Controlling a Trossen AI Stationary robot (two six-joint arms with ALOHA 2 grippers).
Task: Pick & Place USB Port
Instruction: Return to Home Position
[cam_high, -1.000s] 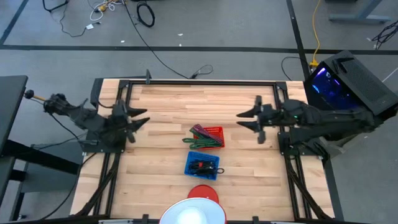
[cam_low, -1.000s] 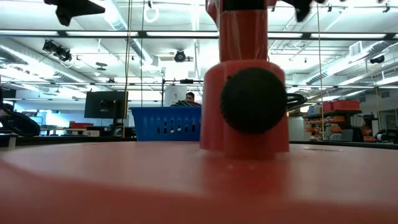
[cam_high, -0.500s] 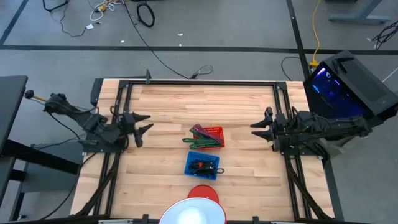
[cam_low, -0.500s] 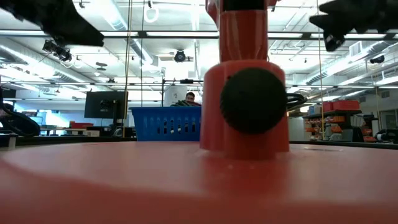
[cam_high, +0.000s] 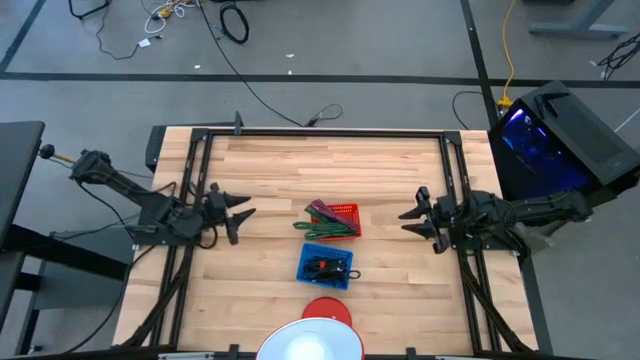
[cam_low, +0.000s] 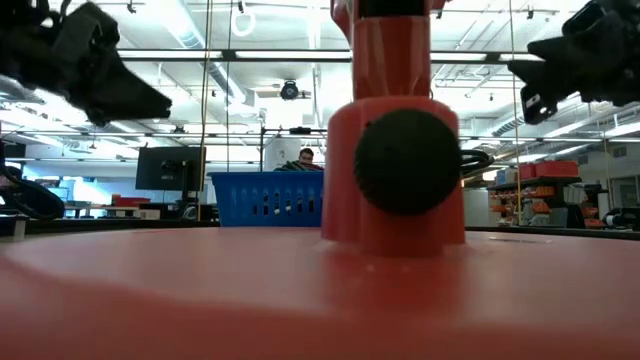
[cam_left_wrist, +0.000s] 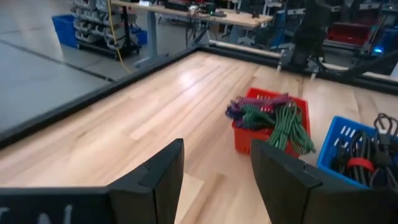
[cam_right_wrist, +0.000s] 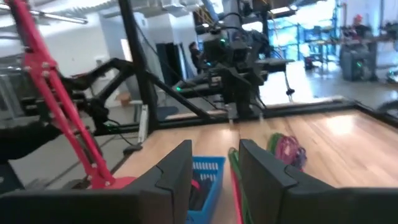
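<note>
USB cables (cam_high: 328, 224): a green and pink bundle lying in the red bin (cam_high: 352, 207) at mid-counter. Left claw (cam_high: 243, 222), released and empty, hangs low over the left side of the counter (cam_high: 300, 165), its fingers (cam_left_wrist: 158, 177) spread and pointing toward the bin. Right claw (cam_high: 408, 222), likewise released and empty, hangs over the right side, facing the left one. The bin stands between the two claws, well apart from both and about equally far from each. The green loops spill over the rim on the left claw's side, so that arm is marginally the nearer. The bundle's long axis runs roughly across the counter, along the line joining the claws. A blue bin (cam_high: 304, 262) holding black cables (cam_high: 325, 268) stands just beside the red one, toward the counter's near edge. Judgement: sorting appears complete, as no cable shows loose on the boards. Both arms are already clear of the bin and the overhanging loops.
</note>
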